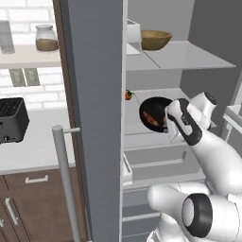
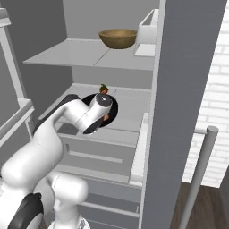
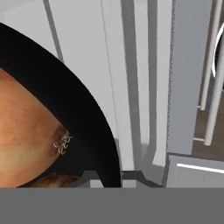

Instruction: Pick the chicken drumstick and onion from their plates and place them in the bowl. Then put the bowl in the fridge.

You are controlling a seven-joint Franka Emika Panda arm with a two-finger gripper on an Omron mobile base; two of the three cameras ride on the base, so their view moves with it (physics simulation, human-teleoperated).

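Note:
The fridge (image 1: 94,118) stands open, its grey door edge toward me. The black bowl (image 1: 147,106) is inside, over the middle glass shelf (image 2: 129,107). My gripper (image 3: 114,177) is shut on the bowl's rim (image 3: 87,113), with the white hand (image 1: 182,120) reaching in from the right. The orange-tan onion (image 3: 26,135) lies in the bowl, close to the hand camera. A reddish-brown bit of the chicken drumstick (image 3: 54,179) peeks out beneath it, and the food also shows in the bowl (image 1: 153,119). Whether the bowl rests on the shelf I cannot tell. The plates are out of view.
A tan wooden bowl (image 1: 155,39) and a white container (image 1: 133,33) sit on the upper shelf. A small red fruit (image 2: 103,88) lies at the back of the middle shelf. Drawers (image 2: 103,154) lie below. The door's bar handle (image 1: 64,179), a toaster (image 1: 12,119) and a jar (image 1: 46,38) are to the left.

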